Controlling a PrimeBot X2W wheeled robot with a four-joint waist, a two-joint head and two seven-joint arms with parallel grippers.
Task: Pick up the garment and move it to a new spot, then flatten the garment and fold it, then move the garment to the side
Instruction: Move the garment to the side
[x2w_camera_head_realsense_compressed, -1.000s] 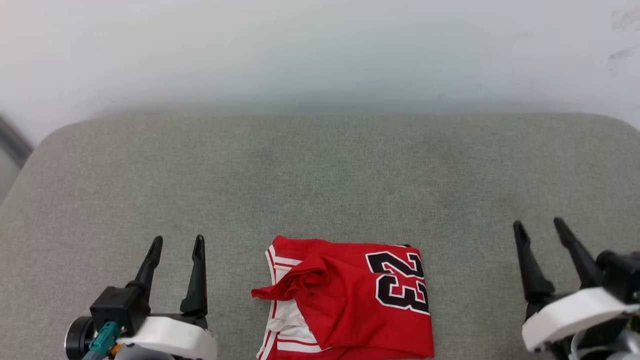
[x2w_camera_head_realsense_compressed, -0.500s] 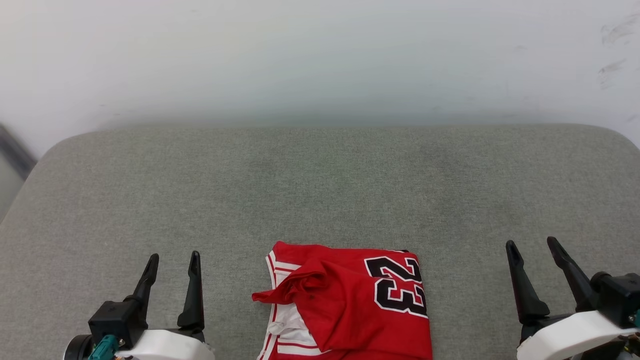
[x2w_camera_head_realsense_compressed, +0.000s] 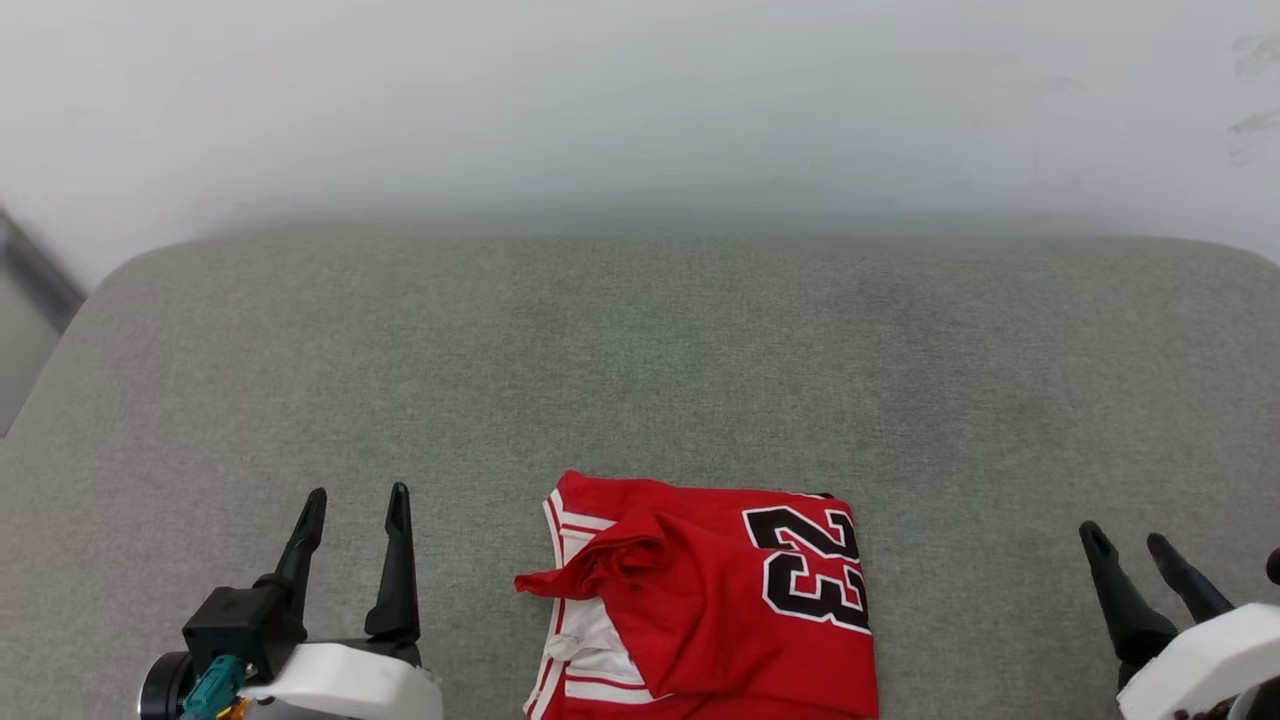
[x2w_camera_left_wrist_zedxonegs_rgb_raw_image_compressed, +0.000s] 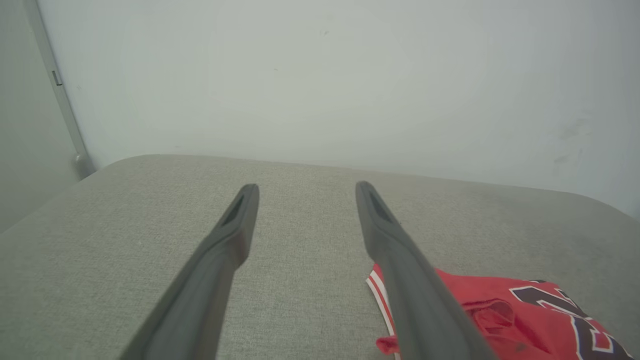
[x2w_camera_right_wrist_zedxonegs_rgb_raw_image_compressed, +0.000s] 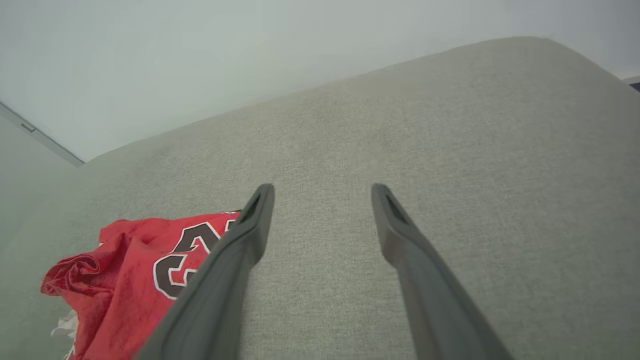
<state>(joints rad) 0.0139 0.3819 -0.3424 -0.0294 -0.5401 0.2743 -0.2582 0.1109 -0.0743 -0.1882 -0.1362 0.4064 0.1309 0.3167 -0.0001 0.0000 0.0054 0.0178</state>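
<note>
1. Two grippers flank a folded red jersey (x2w_camera_head_realsense_compressed: 700, 600) in the head view. The jersey lies on a grey upholstered surface (x2w_camera_head_realsense_compressed: 640, 350), at the near edge and just right of centre, and the bottom of the frame cuts it off. A black, white-outlined number 23 (x2w_camera_head_realsense_compressed: 808, 570) shows on its right half. On its left half the red fabric is bunched over white cloth with red-and-white striped trim (x2w_camera_head_realsense_compressed: 560, 520). The left gripper (x2w_camera_head_realsense_compressed: 359, 490) hovers near the jersey's left side, its two dark fingers parted and holding nothing. The right gripper (x2w_camera_head_realsense_compressed: 1124, 533) sits well apart at the lower right corner, also parted and empty. A white wall (x2w_camera_head_realsense_compressed: 640, 100) rises behind the surface.
2. In the left wrist view, the left gripper's fingers spread wide over bare grey fabric. The jersey lies at the lower right, and the right-hand finger crosses in front of its striped edge.
3. In the right wrist view, the right gripper's fingers also stand wide apart over bare grey fabric. The jersey is at the lower left, crumpled at its far end, with part of the 23 showing beside the left-hand finger.
</note>
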